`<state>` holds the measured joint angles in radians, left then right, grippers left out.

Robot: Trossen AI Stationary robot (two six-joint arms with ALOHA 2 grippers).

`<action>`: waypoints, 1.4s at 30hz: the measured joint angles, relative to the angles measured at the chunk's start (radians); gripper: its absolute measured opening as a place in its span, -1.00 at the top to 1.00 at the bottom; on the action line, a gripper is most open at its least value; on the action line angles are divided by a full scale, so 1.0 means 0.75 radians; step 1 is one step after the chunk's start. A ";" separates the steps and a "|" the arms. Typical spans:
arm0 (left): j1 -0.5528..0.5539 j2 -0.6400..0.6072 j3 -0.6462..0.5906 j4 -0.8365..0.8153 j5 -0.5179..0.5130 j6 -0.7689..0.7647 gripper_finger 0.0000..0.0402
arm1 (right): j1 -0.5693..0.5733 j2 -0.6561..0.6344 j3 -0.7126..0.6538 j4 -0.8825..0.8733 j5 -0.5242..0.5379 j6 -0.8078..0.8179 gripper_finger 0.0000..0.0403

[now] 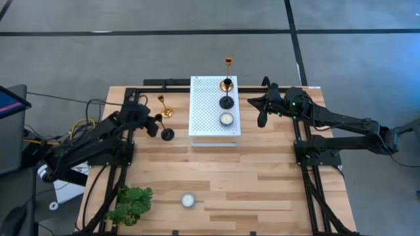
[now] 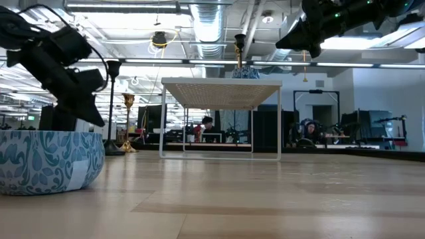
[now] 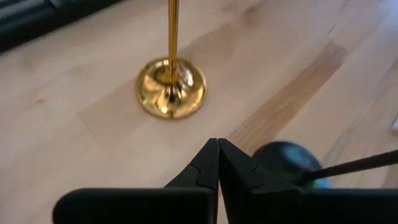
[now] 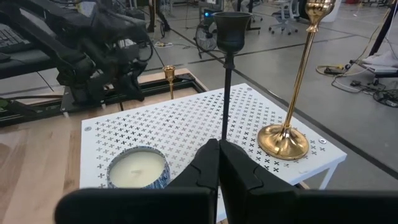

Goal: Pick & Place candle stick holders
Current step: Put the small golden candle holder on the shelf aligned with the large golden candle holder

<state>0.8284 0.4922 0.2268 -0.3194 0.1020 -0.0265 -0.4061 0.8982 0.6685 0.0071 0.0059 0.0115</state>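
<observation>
- Two of the slim-stemmed candle stick holders stand upright on the white perforated metal stand (image 1: pixel 214 105): a shiny gold candle stick holder (image 4: pixel 285 138) at the stand's far edge, and a matte black candle stick holder (image 1: pixel 226 101) just in front of it, near the stand's middle.
- A white candle in a blue-patterned pot (image 1: pixel 226 119) sits on the same stand, nearer its front edge, close beside the black holder.
- Left of the stand, on the pale wooden worktop (image 1: pixel 262 190), a second gold holder (image 1: pixel 164 109) stands upright, with a second black holder (image 1: pixel 167 134) near it, closer to the front.
- The left gripper (image 1: pixel 152 126) hangs just left of those two holders, well left of the stand, its jaws pressed together and holding nothing.
- The right gripper (image 1: pixel 262 111) hovers just right of the stand, jaws pressed together and empty.
- Well in front of the stand, a second candle pot (image 1: pixel 188 200) rests on the worktop, with a green leafy plant (image 1: pixel 131 204) to its left.
</observation>
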 joint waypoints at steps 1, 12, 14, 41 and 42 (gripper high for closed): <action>0.000 0.030 0.000 0.014 0.000 0.000 0.97 | 0.000 0.000 0.000 0.000 -0.001 0.013 1.00; 0.000 0.228 0.000 0.211 0.000 0.004 0.96 | 0.000 0.000 0.000 0.000 -0.001 0.021 1.00; 0.000 0.228 0.000 0.213 0.001 0.002 0.96 | 0.000 0.000 0.000 0.000 -0.001 0.021 1.00; 0.000 0.228 0.000 0.319 -0.031 0.068 0.59 | 0.000 0.000 0.000 -0.001 -0.001 0.022 1.00; 0.000 0.228 0.000 0.339 -0.031 0.078 0.53 | 0.000 0.000 0.000 0.000 -0.001 0.022 1.00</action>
<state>0.8287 0.6632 0.2268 -0.0651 0.0785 0.0321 -0.4061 0.8982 0.6685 0.0067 0.0051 0.0277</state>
